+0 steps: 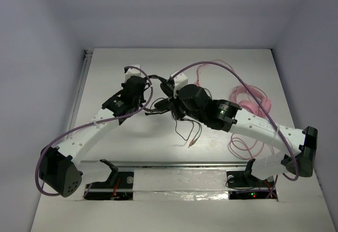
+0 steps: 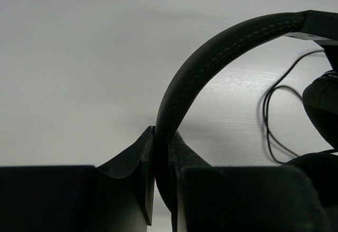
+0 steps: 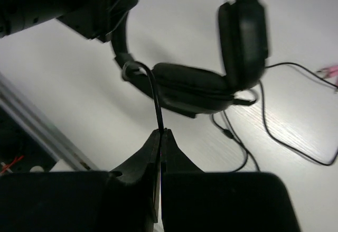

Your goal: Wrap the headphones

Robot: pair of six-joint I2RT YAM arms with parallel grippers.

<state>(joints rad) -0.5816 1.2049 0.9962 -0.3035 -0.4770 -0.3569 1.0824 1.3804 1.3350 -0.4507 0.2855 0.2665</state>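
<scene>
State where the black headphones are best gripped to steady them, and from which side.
Probably the padded headband, on its arch, from the side away from the earcups: slim enough for the jaws, the earcups bulky. The left gripper clamps it there; the right gripper pinches the cable.

Lit brightly and evenly from overhead, with a pale glare patch on the white desk (image 1: 142,148) towards its near edge and only soft, faint shadows beneath the arms. Underexposed to near silhouette and out of focus up close: the black fingers (image 2: 132,163) in both wrist views. Slightly smeared by blur: the black padded over-ear headphones (image 3: 244,36) in the right wrist view.
</scene>
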